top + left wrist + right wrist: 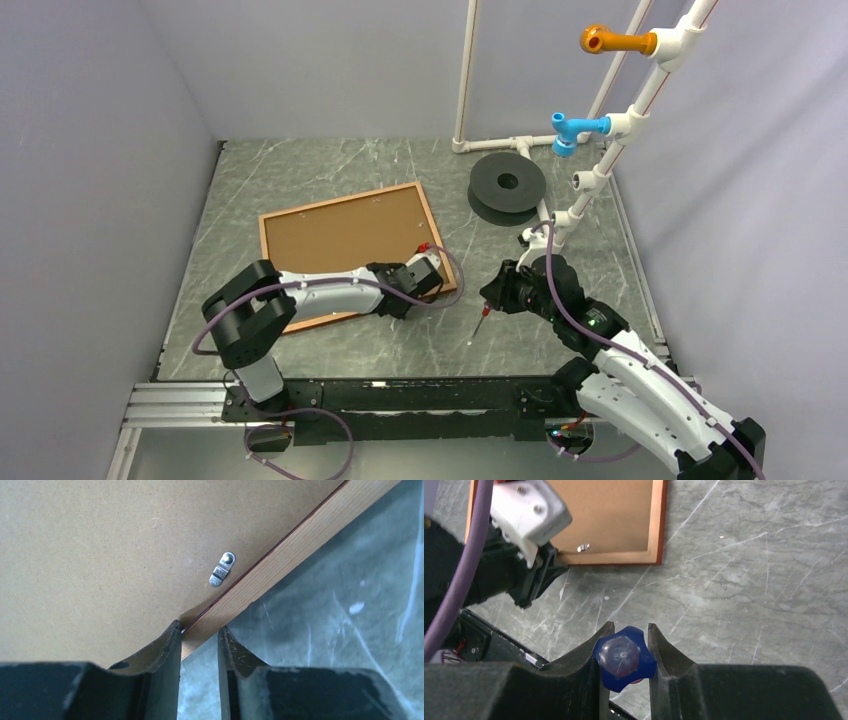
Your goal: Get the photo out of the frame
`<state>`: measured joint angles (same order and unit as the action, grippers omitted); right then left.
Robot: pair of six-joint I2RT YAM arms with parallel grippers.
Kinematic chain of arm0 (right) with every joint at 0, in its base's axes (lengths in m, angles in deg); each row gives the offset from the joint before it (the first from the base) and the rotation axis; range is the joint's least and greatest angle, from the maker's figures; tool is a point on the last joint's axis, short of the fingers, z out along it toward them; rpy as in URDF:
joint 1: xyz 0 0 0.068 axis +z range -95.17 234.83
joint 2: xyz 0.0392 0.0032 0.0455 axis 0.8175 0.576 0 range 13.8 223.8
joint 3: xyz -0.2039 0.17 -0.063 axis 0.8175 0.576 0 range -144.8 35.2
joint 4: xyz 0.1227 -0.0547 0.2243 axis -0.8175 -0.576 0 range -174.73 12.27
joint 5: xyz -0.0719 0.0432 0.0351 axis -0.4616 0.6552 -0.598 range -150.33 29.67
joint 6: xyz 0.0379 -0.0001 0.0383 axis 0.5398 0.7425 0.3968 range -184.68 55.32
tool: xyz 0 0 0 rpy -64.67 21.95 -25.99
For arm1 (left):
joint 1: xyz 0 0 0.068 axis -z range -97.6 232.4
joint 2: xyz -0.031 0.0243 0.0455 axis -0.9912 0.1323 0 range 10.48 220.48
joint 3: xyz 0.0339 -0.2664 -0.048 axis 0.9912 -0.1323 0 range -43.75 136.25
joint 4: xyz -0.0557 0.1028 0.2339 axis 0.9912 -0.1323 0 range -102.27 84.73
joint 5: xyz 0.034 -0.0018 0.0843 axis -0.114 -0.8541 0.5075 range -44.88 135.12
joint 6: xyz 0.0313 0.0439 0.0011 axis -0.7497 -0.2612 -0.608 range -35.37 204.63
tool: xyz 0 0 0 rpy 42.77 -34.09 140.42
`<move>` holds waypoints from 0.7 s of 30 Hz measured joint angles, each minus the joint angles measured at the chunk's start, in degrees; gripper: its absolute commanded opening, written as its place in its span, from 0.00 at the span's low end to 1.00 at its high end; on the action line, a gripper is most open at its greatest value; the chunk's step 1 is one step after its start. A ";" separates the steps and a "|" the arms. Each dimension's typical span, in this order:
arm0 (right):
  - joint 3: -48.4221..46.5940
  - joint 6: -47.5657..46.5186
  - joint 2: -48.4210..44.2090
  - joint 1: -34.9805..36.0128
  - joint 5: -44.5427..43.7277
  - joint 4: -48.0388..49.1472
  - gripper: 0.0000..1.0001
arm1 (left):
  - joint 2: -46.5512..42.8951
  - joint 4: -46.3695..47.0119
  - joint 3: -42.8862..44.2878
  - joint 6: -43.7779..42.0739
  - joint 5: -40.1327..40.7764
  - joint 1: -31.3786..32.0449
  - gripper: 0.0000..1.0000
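Fingers of the left gripper [199, 635] straddle the near rail of the frame [280, 562], seemingly to steady it lying back-up on the table [400, 340], backing panel [100, 555] hiding the photo, while the right gripper [626, 647] clamps a blue-handled tool [623, 659].

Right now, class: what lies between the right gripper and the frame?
In the top view, only bare marbled table separates the right gripper, shut on a screwdriver, from the frame; the left gripper sits at the frame's edge.

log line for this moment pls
left gripper: straddling frame rail | right gripper: shut on blue-handled tool | backing panel: still in
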<state>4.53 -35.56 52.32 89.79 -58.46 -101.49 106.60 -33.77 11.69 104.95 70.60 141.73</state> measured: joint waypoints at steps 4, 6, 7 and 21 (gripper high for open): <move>0.02 0.42 -0.92 0.00 -0.02 -0.42 0.00 | 2.51 0.96 3.67 -0.09 -3.50 -4.57 0.12; 0.02 0.63 -1.62 0.00 -0.02 -0.70 0.00 | 3.13 2.54 4.85 0.26 -6.86 -7.74 0.09; 0.04 0.74 -2.01 0.00 -0.04 -0.85 0.00 | 3.21 3.52 5.16 0.52 -8.74 -9.25 0.07; 0.68 2.05 -1.79 0.00 0.24 -1.86 0.00 | 8.57 20.85 8.59 15.10 -29.99 -22.18 0.49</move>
<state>5.20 -33.50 50.53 89.79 -58.22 -103.35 115.16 -12.91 20.28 120.05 40.61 119.55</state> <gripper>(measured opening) 0.292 0.298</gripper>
